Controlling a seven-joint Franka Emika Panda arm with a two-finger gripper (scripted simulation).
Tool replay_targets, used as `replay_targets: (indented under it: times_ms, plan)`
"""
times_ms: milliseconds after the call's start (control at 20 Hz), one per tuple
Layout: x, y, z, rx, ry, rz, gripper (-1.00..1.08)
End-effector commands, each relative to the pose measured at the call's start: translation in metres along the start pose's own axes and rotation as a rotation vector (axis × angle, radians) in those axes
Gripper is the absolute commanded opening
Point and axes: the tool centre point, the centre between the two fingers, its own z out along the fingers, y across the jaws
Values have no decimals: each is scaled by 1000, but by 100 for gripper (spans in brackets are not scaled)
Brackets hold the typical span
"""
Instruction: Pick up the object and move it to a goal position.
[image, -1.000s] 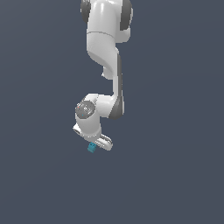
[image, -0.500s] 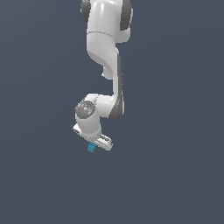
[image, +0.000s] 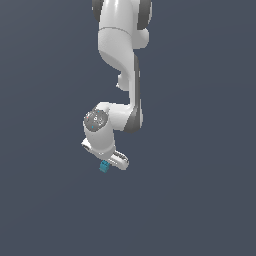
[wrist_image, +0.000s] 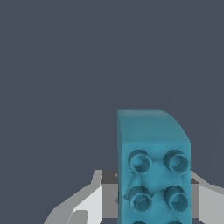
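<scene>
The object is a small teal-blue studded block (image: 104, 167). It sits at the tip of my white gripper (image: 106, 165) in the exterior view, below the bent wrist. In the wrist view the block (wrist_image: 153, 166) fills the near field, studs facing the camera, lying between my two grey-white fingers (wrist_image: 85, 203), which press on its sides. The gripper is shut on the block. The lower end of the block is cut off by the picture's edge.
The white Panda arm (image: 122, 60) reaches down from the upper edge of the exterior view. Around it there is only a plain dark grey-blue ground. No goal marker shows.
</scene>
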Motion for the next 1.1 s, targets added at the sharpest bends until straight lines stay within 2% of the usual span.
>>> replay_targets:
  times_ms: [0,1050]
  plan:
    - [1,0,-17,1,2,0,-100]
    - [13,-1,-232,1,2,1,-100]
